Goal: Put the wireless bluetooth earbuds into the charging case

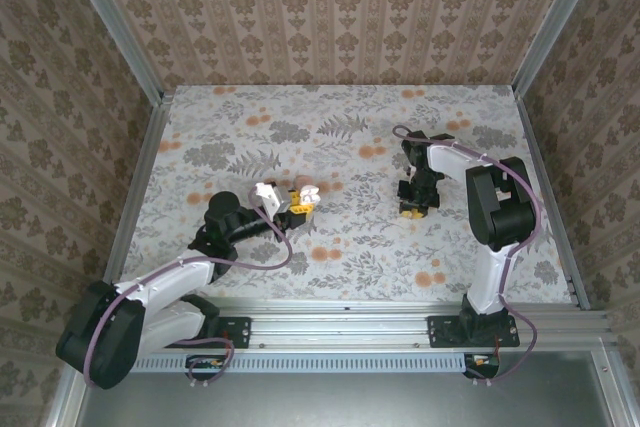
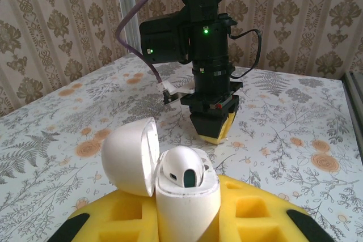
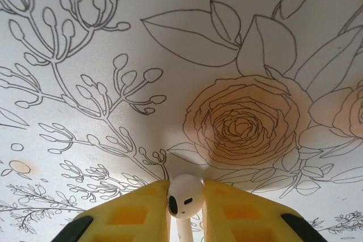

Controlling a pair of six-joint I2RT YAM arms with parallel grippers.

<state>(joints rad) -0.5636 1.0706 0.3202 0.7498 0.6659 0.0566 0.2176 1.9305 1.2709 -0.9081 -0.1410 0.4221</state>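
The table (image 1: 340, 247) wore a white covering printed with grey leaves and orange roses, flanked by 2 aluminium side rails (image 1: 135, 192). A slotted metal rail (image 1: 340, 312) ran along its near edge, carrying the left arm's base (image 1: 225, 328) and the right arm's base (image 1: 480, 330).

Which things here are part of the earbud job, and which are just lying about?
Job: charging case, lid open, in left gripper; seated earbud inside it; second earbud pinched by right gripper.
Not part: floral table cover; patterned walls.

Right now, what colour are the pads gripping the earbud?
The right gripper has yellow pads; the right wrist view shows them best.
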